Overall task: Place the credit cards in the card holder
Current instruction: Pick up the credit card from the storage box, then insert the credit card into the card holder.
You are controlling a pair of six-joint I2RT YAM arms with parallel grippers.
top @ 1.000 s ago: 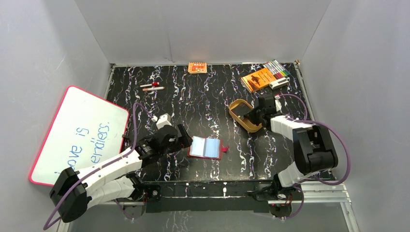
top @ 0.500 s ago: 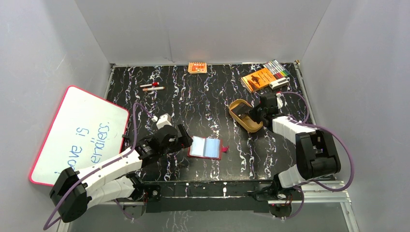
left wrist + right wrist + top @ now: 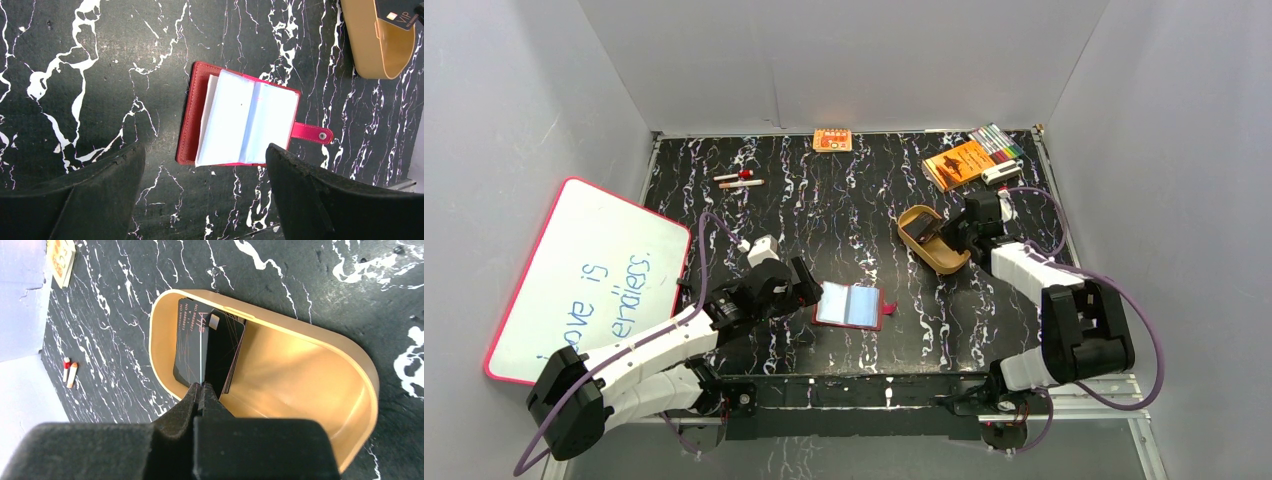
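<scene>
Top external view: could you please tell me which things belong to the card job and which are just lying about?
Job: credit cards, card holder, tan tray holding the cards, right gripper with jaws shut on a card.
Lying about: whiteboard, orange booklet, marker set, small orange notepad, two small sticks.

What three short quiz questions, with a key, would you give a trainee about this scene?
1. True or false: the card holder lies shut on the table.
2. The right jaws pinch: a) a spoon, b) a credit card, c) a coin.
3. Short answer: what container holds the cards?
Key: 1 false, it lies open; 2 b; 3 the tan tray.
</scene>
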